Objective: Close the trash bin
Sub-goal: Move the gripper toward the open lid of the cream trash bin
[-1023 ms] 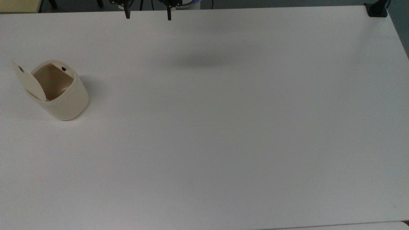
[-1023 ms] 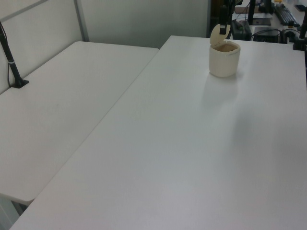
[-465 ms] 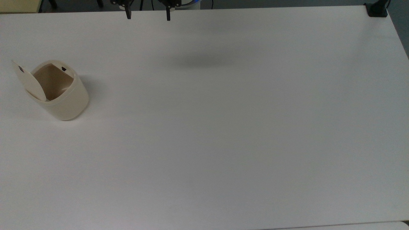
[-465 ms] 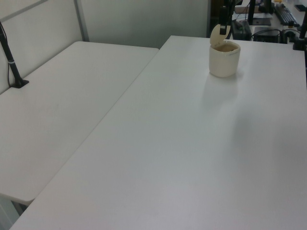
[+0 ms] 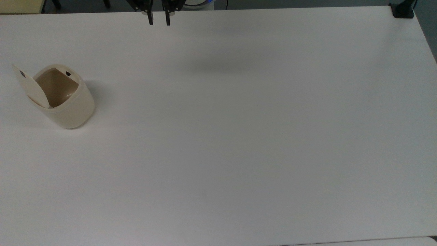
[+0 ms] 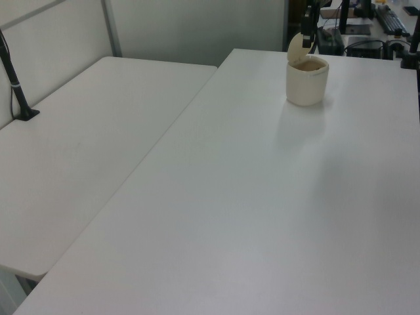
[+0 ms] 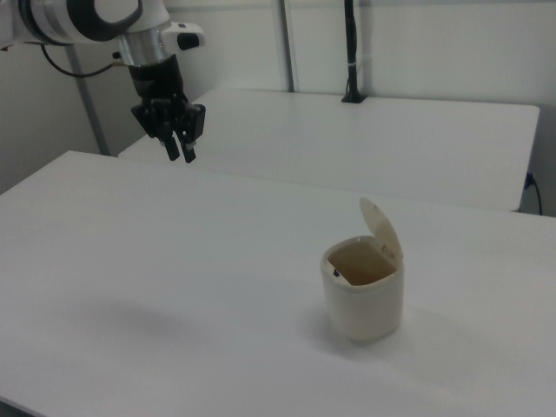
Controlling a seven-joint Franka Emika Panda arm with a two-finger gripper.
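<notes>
Gripper (image 7: 181,153) up in the air over the tabletop (image 5: 239,136), fingers nearly together with a thin gap, holding nothing. Trash bin (image 7: 363,300) well off toward the top view's left of it, lid (image 7: 381,228) standing open. Basically nothing done yet, whole closing push left.

White-and-black arm (image 7: 95,17), black two-finger claw (image 7: 181,155)

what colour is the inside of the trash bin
Tan-brown inside the trash bin, clearest in the top view.

No readable txt, labels, brands or nos. anywhere.
</notes>
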